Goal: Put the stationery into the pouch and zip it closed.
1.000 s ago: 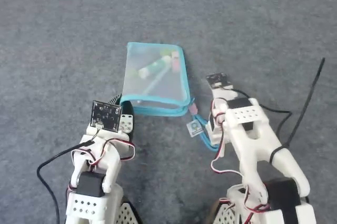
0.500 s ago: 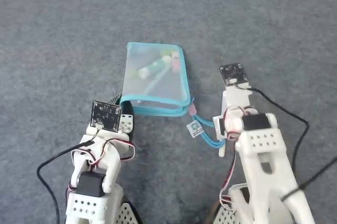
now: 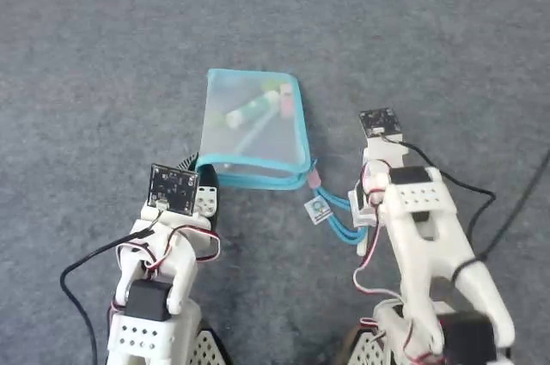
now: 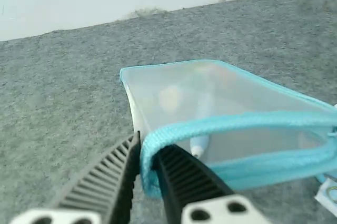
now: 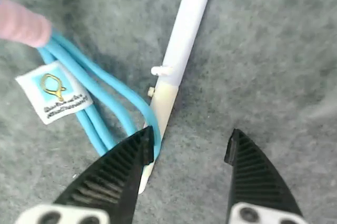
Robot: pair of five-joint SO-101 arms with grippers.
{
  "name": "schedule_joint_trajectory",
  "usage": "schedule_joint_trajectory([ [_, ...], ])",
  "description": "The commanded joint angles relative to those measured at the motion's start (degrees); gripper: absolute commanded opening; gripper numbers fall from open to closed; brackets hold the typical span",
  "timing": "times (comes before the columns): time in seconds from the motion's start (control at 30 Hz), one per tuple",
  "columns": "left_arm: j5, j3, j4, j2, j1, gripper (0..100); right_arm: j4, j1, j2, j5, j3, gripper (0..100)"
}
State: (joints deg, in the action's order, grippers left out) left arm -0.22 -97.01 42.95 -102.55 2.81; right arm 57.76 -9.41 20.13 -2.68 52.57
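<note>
From where I stand, the job looks to be at its last loose item. The pouch point(image 3: 253, 133) lies mid-desk point(image 3: 103, 64) with a few bits of stationery point(image 3: 249, 112) showing through its clear side. The left gripper point(image 4: 148, 147) has its jaws pinched on the pouch's near-left blue corner, pinning it. A white pen point(image 5: 181, 50) lies on the desk to the right of the pouch, near the blue cord point(image 5: 100, 97) and its tag point(image 5: 52, 97), and the cord's loop touches the pen. The right gripper point(image 5: 190, 138) hovers over the pen's near end with its jaws spread and empty. One jaw tip sits right at the cord. I'd say the next move is to close on the pen alone, without snagging the cord, then carry it left to the pouch mouth.
</note>
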Motion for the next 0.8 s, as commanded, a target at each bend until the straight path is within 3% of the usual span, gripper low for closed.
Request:
schedule_joint_trajectory([
  [0.0, 1.3, 0.5, -2.7, 0.2, -0.4, 1, -1.2, 0.0, -1.0, 0.7, -3.3, 22.0],
  [0.27, 1.3, 0.5, -2.7, 0.2, -0.4, 1, -0.8, -7.3, -1.8, 0.6, -2.5, 22.0],
  [0.43, 1.3, 0.5, -2.7, 0.2, -0.4, 1, -1.0, -7.5, -1.9, 0.7, -1.8, 22.0],
  [0.77, 1.3, 0.5, -2.7, 0.2, -0.4, 1, -2.5, 1.5, 5.5, 4.7, -1.8, 22.0],
])
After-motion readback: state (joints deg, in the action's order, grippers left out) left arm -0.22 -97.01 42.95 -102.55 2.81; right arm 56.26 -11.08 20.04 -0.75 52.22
